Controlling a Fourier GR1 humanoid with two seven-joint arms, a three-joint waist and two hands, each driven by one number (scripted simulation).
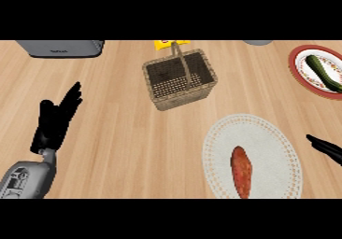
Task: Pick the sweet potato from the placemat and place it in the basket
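An orange-red sweet potato [241,172] lies lengthwise on the round white placemat [270,140] at the lower right. The wicker basket [179,79] with its upright handle stands at the upper middle of the counter, its inside bare. My right hand [330,150] enters from the right edge with straight fingers, just off the placemat's right rim and apart from the sweet potato. At the left my left hand [55,122] rests open, fingers pointing up, far from both.
A red-rimmed plate [298,65] holding a green cucumber [324,73] sits at the upper right. A grey toaster [60,47] stands at the upper left. A yellow packet [167,44] lies behind the basket, and a grey object [257,42] shows at the top edge.
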